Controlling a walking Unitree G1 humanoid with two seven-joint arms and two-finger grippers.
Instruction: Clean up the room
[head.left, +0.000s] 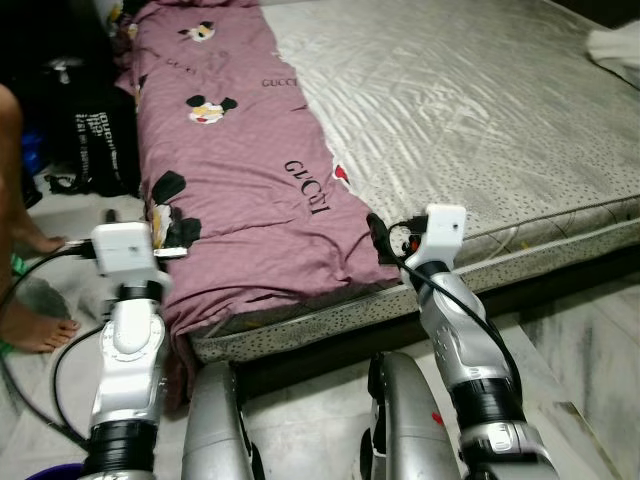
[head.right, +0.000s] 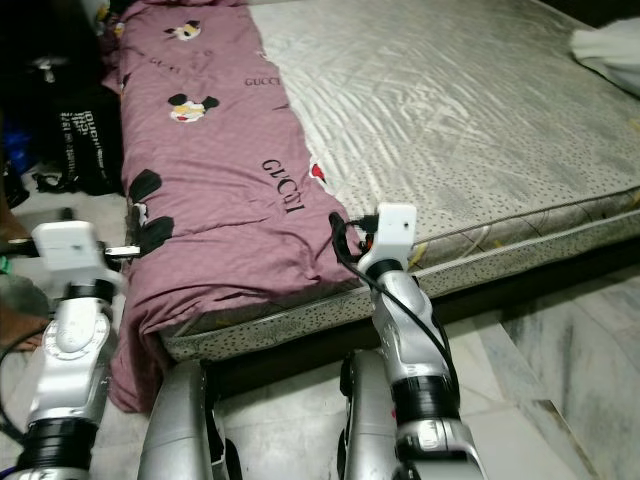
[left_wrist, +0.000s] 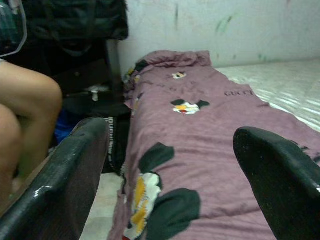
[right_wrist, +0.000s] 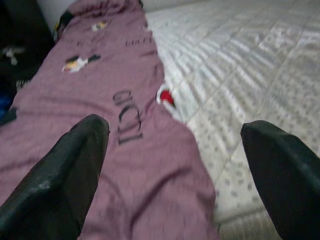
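Both claws, left gripper and right gripper, gape wide at the blanket's foot edge; gripping it comes next.

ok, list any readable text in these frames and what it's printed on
"GUCCI": printed in black, repeated several times along the mauve cartoon-print bedsheet, largest near the foot end, smaller further up.
White lettering on the black bag on the floor beside the bed: too small and blurred to read.
Nothing else legible; no text on the grey quilted mattress.
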